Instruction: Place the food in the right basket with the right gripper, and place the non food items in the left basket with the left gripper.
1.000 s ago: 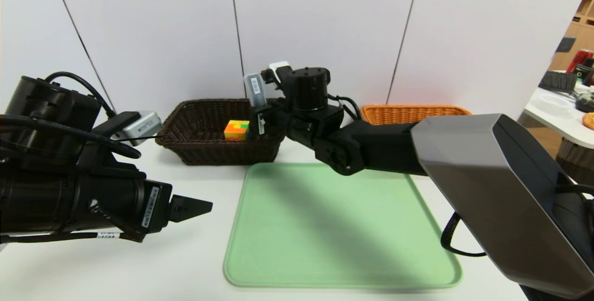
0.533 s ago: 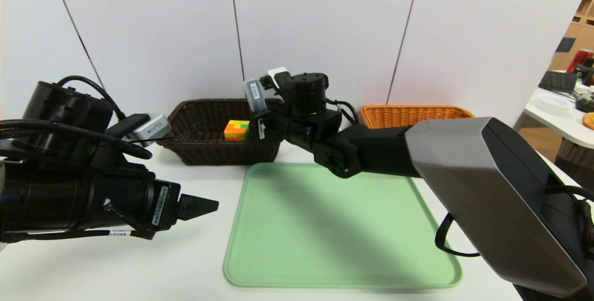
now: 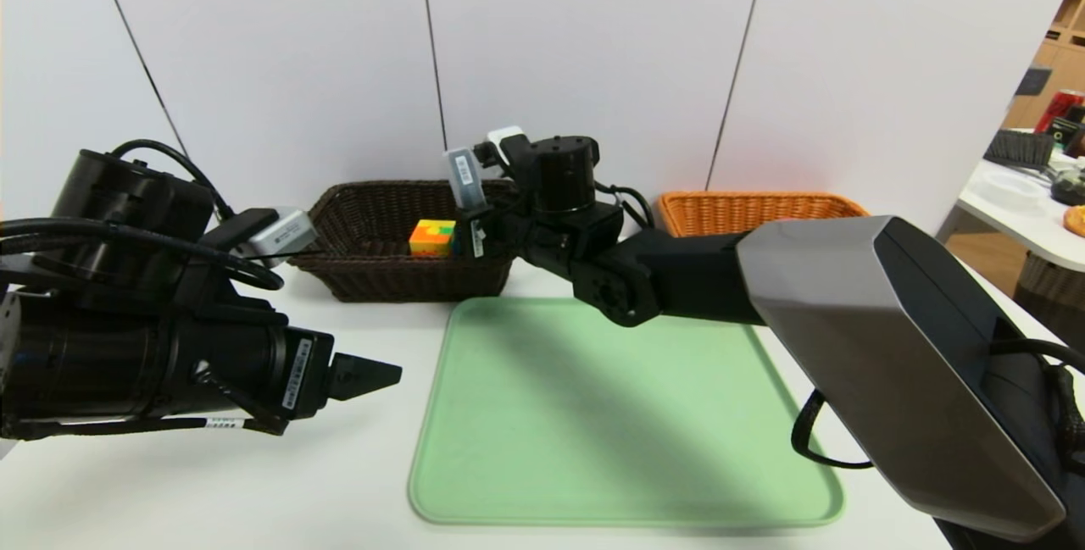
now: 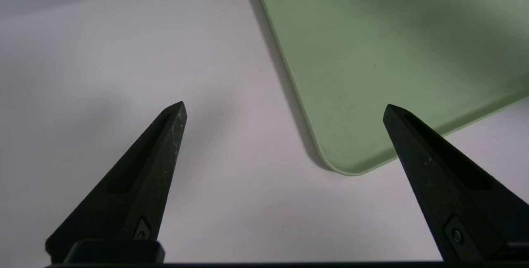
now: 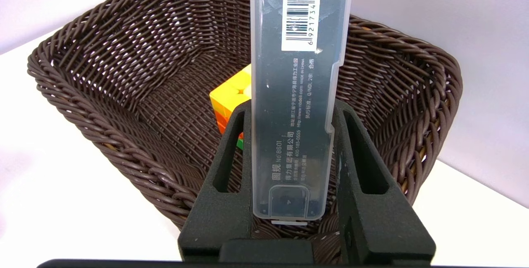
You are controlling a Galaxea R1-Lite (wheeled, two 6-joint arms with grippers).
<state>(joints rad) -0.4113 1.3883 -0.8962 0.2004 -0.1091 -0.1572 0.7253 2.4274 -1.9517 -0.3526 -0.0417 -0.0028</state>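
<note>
Clamped between the right gripper's [image 5: 289, 107] black pointed fingers is one slim translucent grey rectangular case [image 5: 295, 107] with a barcode sticker, held at the near right rim of the dark brown woven wicker basket [image 3: 364, 275]. Its long axis stands upright, leaning slightly; the sticker end points up. One orange, yellow and green puzzle cube [image 3: 431, 238] sits inside that basket. Two baskets show; the orange-tan woven basket [image 3: 746, 207] lies mostly behind the arm, so its contents probably cannot be judged. One pale green tray [image 3: 627, 448] lies nearer. Over the white table [image 4: 103, 53] beside the tray's corner, the left gripper [image 4: 285, 109] hangs spread wide, holding nothing.
</note>
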